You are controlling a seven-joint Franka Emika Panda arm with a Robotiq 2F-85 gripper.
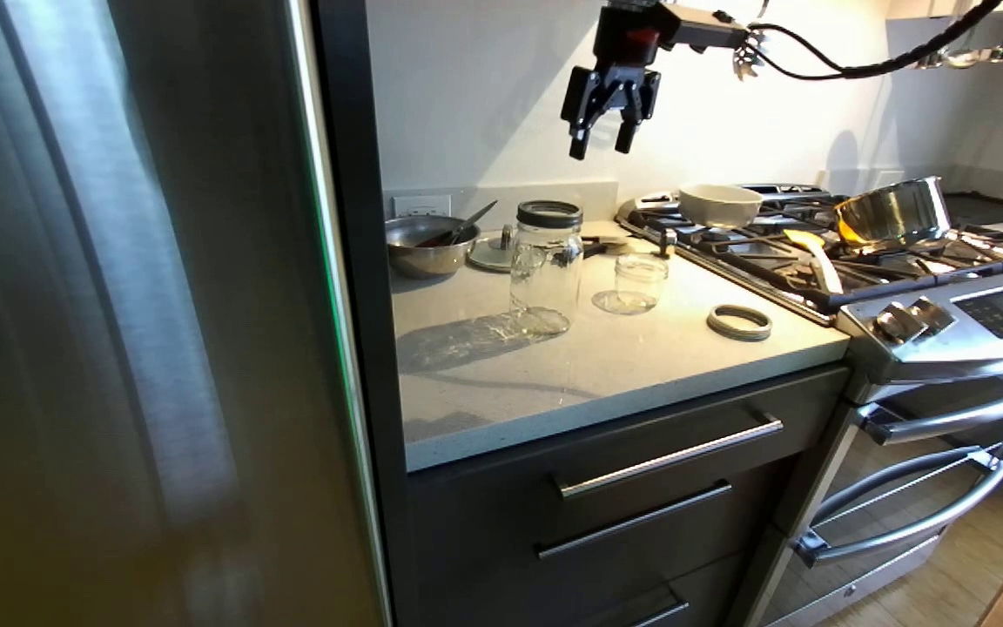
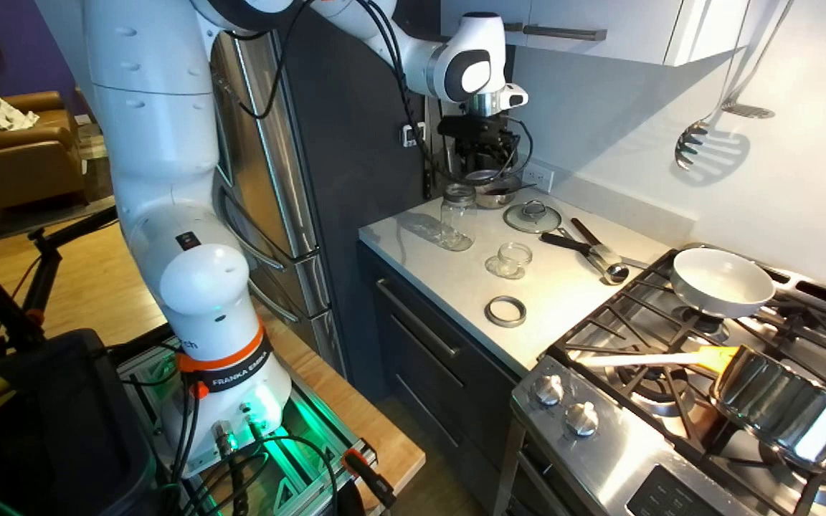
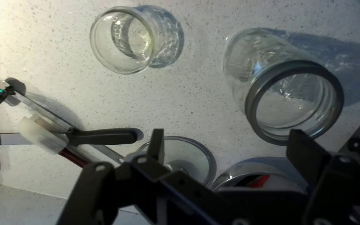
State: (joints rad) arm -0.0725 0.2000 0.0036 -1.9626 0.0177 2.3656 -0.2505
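My gripper [image 1: 602, 146] hangs high above the counter with its jaws spread wide and nothing between them. In the wrist view, the gripper [image 3: 227, 137] has one finger overlapping the ring of a tall clear jar [image 3: 245, 62], though this looks like overlap in sight only. That jar [image 1: 545, 270] stands upright wearing a dark metal ring. A short open glass jar [image 2: 513, 256] is beside it. Nearer the counter's front lies a loose metal ring [image 1: 738, 333]. Behind the jars sit a steel bowl [image 3: 236, 170] containing something red and black, and a glass lid [image 3: 195, 159].
Utensils, one a black-handled tool [image 2: 563, 241], lie by the stove. On the burners are a white pan [image 2: 721, 287], a tilted steel pot [image 1: 893, 216] and a yellow-headed spatula [image 1: 819, 261]. The fridge [image 1: 162, 305] flanks the counter; a cabinet [image 2: 599, 18] overhangs it.
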